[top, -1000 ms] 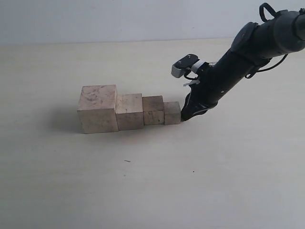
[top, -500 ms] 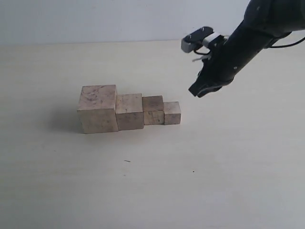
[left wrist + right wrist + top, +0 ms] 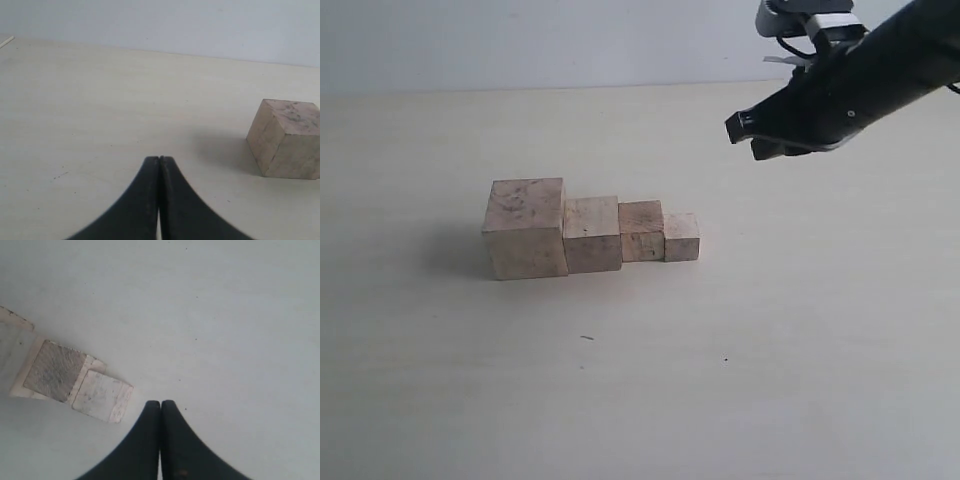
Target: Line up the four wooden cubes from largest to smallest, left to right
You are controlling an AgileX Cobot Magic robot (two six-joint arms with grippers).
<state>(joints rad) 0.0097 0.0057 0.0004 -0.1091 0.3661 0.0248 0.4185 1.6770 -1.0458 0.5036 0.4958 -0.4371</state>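
Note:
Four wooden cubes stand touching in a row on the table: the largest cube (image 3: pixel 526 227) at the left, then the second cube (image 3: pixel 592 233), the third cube (image 3: pixel 641 230) and the smallest cube (image 3: pixel 681 236) at the right. My right gripper (image 3: pixel 744 133) hangs shut and empty in the air, above and to the right of the row. From above, its wrist view takes in the smallest cube (image 3: pixel 102 395) and the third cube (image 3: pixel 54 370) beside the shut gripper (image 3: pixel 160 404). My left gripper (image 3: pixel 159 159) is shut and empty, well above the table, with the largest cube (image 3: pixel 287 137) off to one side.
The pale table (image 3: pixel 770 330) stretches around the row. A pale wall (image 3: pixel 570 40) rises behind the table's far edge. The left arm does not show in the exterior view.
My right gripper has left the smallest cube's right side and risen up and to the right, well off the table. The four cubes have stayed in place.

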